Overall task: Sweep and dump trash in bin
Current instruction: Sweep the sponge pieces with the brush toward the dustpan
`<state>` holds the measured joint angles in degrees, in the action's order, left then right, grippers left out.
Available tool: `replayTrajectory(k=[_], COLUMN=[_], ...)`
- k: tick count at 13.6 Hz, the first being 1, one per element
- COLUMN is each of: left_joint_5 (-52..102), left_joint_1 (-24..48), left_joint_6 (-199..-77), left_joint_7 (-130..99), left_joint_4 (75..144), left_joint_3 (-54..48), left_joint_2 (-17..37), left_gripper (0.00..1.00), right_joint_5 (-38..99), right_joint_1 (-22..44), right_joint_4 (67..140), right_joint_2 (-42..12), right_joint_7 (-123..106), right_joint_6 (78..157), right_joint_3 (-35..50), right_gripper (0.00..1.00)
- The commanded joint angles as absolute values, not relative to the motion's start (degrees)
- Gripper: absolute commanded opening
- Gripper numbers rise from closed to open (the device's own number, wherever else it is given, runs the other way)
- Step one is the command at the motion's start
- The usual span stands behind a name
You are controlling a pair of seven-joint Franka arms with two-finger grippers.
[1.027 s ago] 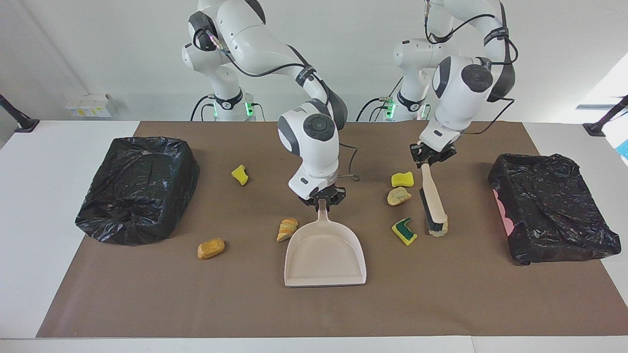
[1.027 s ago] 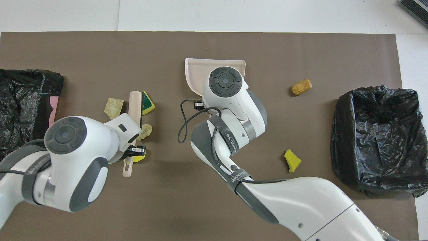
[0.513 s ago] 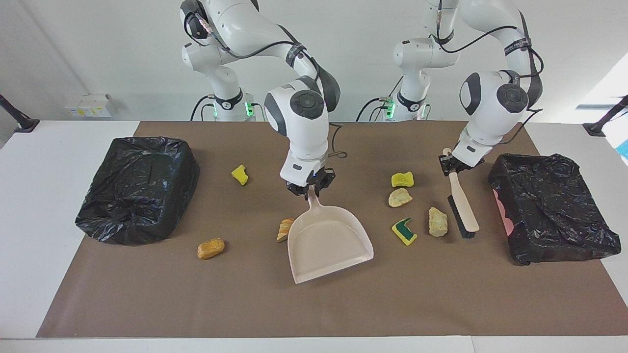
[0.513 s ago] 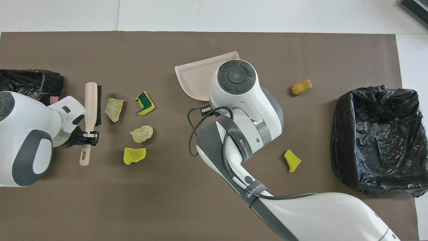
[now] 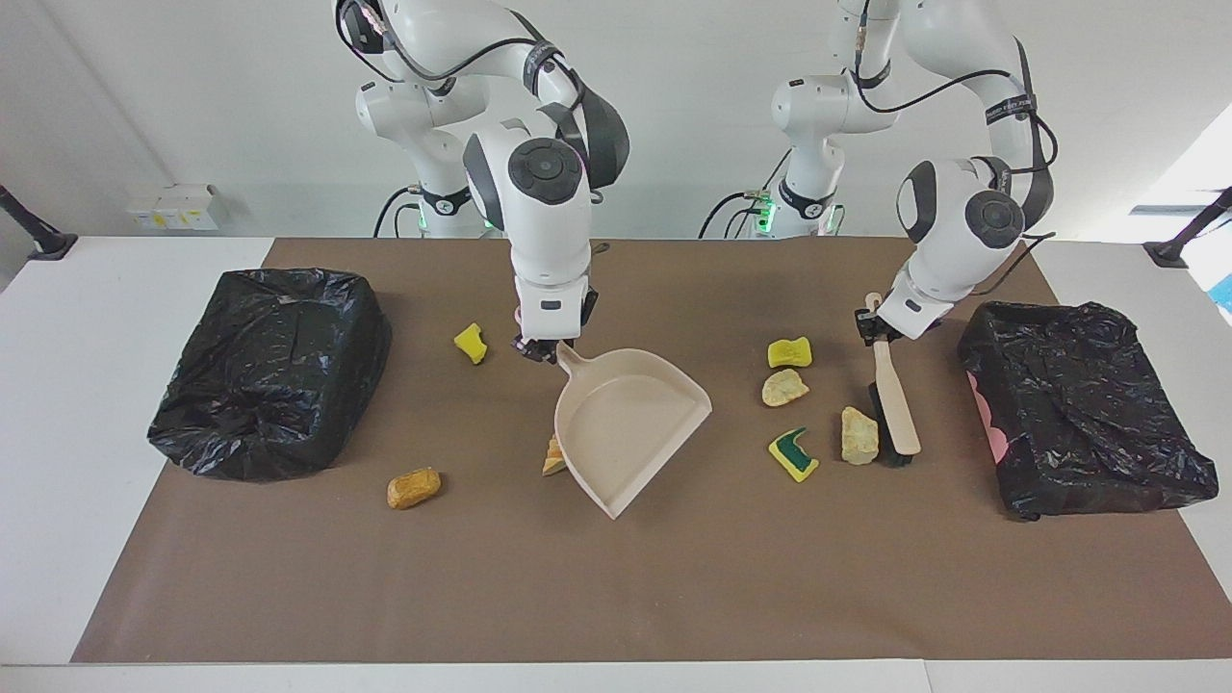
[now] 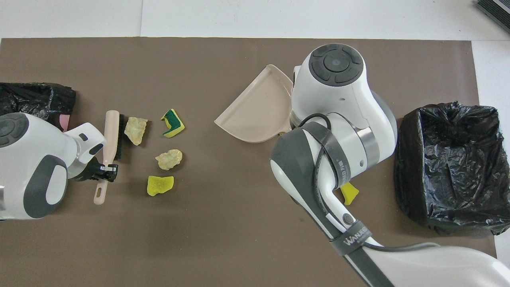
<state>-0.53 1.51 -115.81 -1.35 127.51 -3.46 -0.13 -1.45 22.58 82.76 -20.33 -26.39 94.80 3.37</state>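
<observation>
Closest to the robots, the lone yellow sponge piece (image 5: 471,343) lies where it did a second ago, and just beside it the right gripper (image 5: 539,348) is clenched on the handle of the dustpan (image 5: 626,423). That gripper has drawn back toward the right arm's base and twisted. The pan's open mouth, which faced straight away from the robots a second ago, now slants toward the left arm's end of the table, where most of the trash sits. The left gripper (image 5: 871,325) stays clamped on the handle of the brush (image 5: 893,404). The brush has come off the middle of the cluster and swung out toward the black-bagged bin (image 5: 1088,419) at that end. Its bristles now rest against the pale stone-like lump (image 5: 859,435), on the side away from the pan. Between brush and pan lie the other yellow sponge (image 5: 789,352), a second pale lump (image 5: 784,387) and the green-faced sponge (image 5: 794,454), all loose on the brown mat (image 5: 866,577). I judge this to be the set-up for a sweep, with the brush outside the cluster and the pan turned to receive. Nothing is in the pan yet. Farther out, a sliced bread chunk (image 5: 551,459) peeks from under the pan's edge. The orange bread piece (image 5: 414,488) lies farthest of all, near the second bagged bin (image 5: 269,371), and both still need a pass of their own.
</observation>
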Motion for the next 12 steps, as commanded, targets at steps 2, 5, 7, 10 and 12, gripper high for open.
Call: replayTrajectory(k=[2,5,7,10,12], left_joint_5=[-1.5,-1.3,-0.7,3.7,4.5], left_joint_1=[4.8,6.9,8.6,9.1,9.1], left_joint_6=[-117.2,-117.2,-117.0,-117.2,-118.0], left_joint_7=[-1.1,-0.7,-1.1,-1.1,-1.3], left_joint_4=[131.2,133.7,134.7,134.3,133.9], left_joint_3=[-3.3,-3.7,-4.1,-6.3,-7.1], left_joint_2=[-2.8,-4.6,-5.3,-5.2,-4.9], left_gripper=[0.0,0.0,0.0,0.0,0.0], right_joint_5=[-6.8,-6.9,-6.9,-6.3,-6.8], right_joint_1=[22.7,22.1,22.8,22.8,23.7], right_joint_4=[88.7,98.0,100.5,105.1,106.8], right_joint_2=[-16.4,-13.7,-13.3,-11.4,-10.8], right_joint_7=[-39.0,-46.3,-46.3,-46.8,-47.1], right_joint_6=[94.3,106.1,106.8,107.1,107.6], right_joint_3=[4.0,4.0,4.0,4.1,4.3], right_gripper=[0.0,0.0,0.0,0.0,0.0])
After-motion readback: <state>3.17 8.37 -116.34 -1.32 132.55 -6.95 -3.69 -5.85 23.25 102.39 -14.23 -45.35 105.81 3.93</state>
